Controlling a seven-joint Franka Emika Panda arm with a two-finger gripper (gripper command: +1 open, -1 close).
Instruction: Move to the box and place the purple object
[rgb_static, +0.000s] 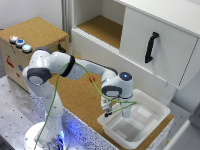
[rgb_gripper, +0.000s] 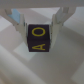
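My gripper (rgb_gripper: 39, 22) is shut on a dark purple cube (rgb_gripper: 40, 39) with yellow letters on its faces; both fingers (rgb_gripper: 18, 19) press its sides in the wrist view. Under the cube the wrist view shows a white surface with soft shadows. In the exterior view my gripper (rgb_static: 108, 111) hangs over the shallow white bin (rgb_static: 150, 106), at its end toward the exterior view's left. The cube itself is hidden behind the hand in the exterior view.
A brown cork-topped box with coloured buttons (rgb_static: 30, 42) stands at the exterior view's left. A white cabinet with a black handle (rgb_static: 151, 47) stands behind the bin. The bin rests on a cork-covered table (rgb_static: 82, 97).
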